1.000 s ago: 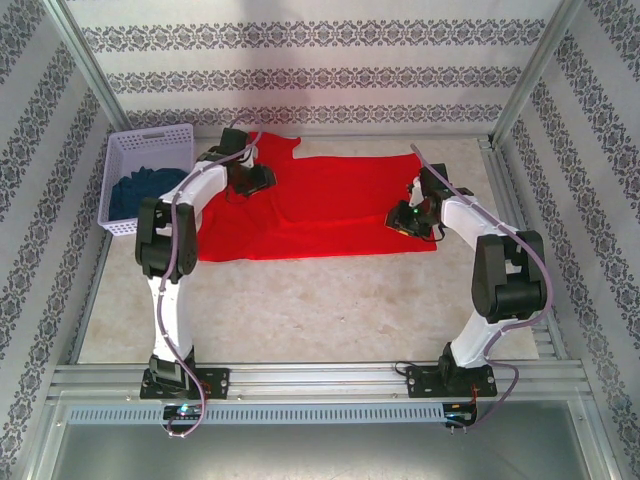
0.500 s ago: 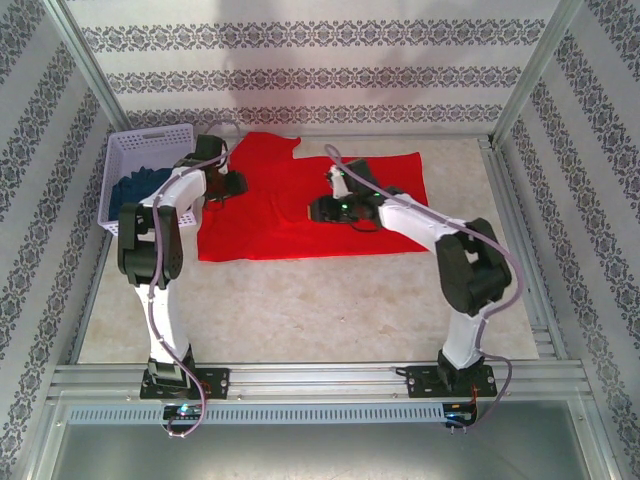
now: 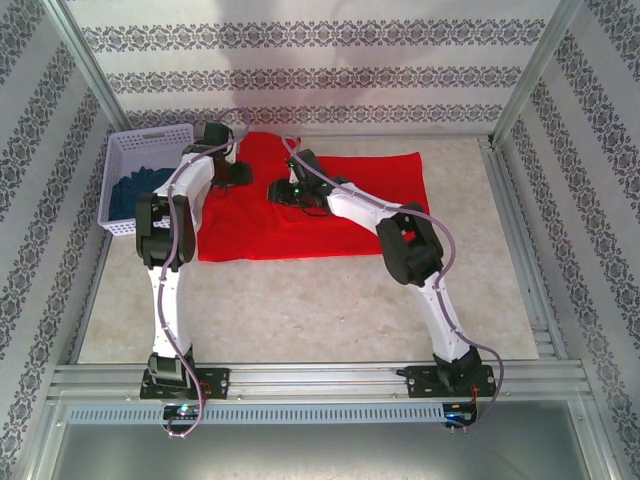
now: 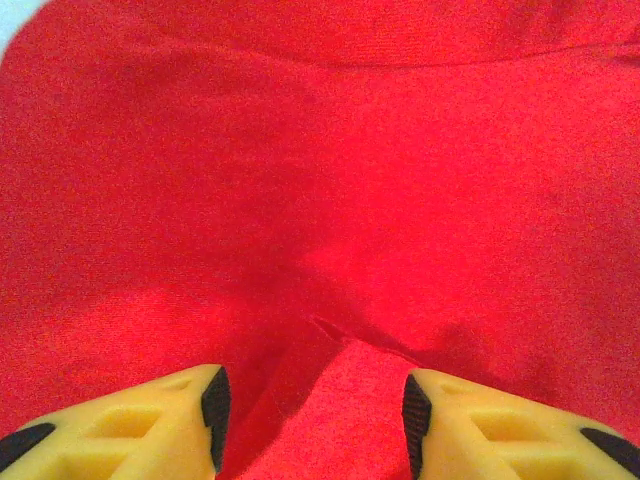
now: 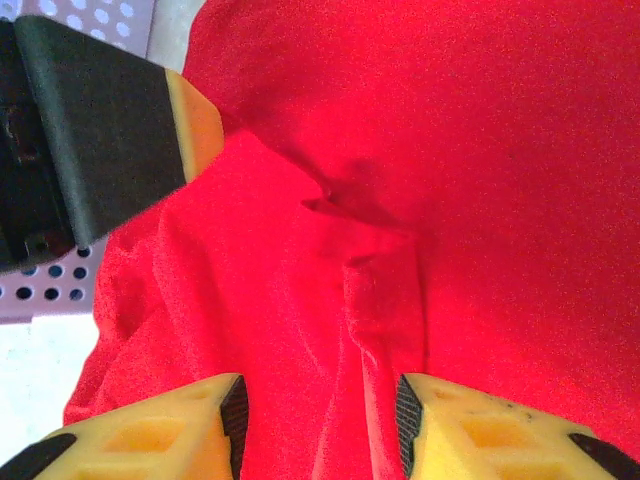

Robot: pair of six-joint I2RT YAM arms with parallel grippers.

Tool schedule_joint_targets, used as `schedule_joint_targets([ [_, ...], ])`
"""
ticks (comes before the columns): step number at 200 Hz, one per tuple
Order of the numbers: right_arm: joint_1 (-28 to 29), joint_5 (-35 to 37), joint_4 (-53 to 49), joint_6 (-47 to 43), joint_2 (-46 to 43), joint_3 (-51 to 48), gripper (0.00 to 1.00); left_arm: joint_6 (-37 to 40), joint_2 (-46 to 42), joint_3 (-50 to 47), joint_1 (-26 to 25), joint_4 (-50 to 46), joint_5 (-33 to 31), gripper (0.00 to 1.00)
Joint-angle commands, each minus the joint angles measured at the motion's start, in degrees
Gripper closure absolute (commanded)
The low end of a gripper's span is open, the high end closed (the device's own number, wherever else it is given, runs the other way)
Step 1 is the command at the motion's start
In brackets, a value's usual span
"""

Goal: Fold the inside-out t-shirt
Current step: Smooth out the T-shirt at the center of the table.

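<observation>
Top external view: one white perforated basket [image 3: 150, 135] sits at the table's [image 3: 300, 310] ten o'clock, and in it lies one heap of dark blue cloth [image 3: 135, 190]; no other container shows. One red t-shirt [image 3: 385, 175] lies spread across the table's twelve o'clock, its nine o'clock edge near the basket. Two arms reach over it; the left gripper [image 3: 238, 178] is over the shirt's ten o'clock part, and the right gripper [image 3: 278, 190] is just beside it, at its four o'clock. In the left wrist view the left gripper's [image 4: 312, 395] two yellow fingers [image 4: 150, 420] stand apart over the red cloth, a low fold rising into the gap. In the right wrist view the right gripper's [image 5: 320, 400] fingers [image 5: 500, 430] are likewise apart, a narrow ridge of shirt running between them; the other gripper's dark finger and a strip of basket wall [image 5: 50, 290] sit at ten o'clock.
</observation>
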Motion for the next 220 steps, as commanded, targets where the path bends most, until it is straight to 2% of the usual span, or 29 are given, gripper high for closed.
schedule_joint_targets([
  [1,0.96,2.17,-3.34,2.06,3.41,5.17,0.54,2.21,1.82,3.06,1.23,-4.93,1.81,0.49],
  [48,1.87,3.62,-11.98,1.45,10.95,17.49,0.59,1.86,4.51,5.81,2.55,-6.31,6.41,0.5],
  [75,1.88,4.12,-15.1,1.71,13.66,21.99,0.67,1.36,5.95,7.21,3.11,-6.59,9.02,0.53],
  [150,0.75,4.5,-18.04,2.24,16.18,26.26,0.84,1.08,7.61,8.68,3.87,-7.46,10.7,0.71],
  [195,-0.59,3.15,-16.79,1.21,14.47,24.74,0.93,0.79,6.7,8.95,4.44,-7.83,10.89,0.89],
  [220,-1.46,1.79,-13.32,0.07,11.91,21.22,0.96,0.72,5.64,8.69,4.87,-7.64,10.94,0.93],
])
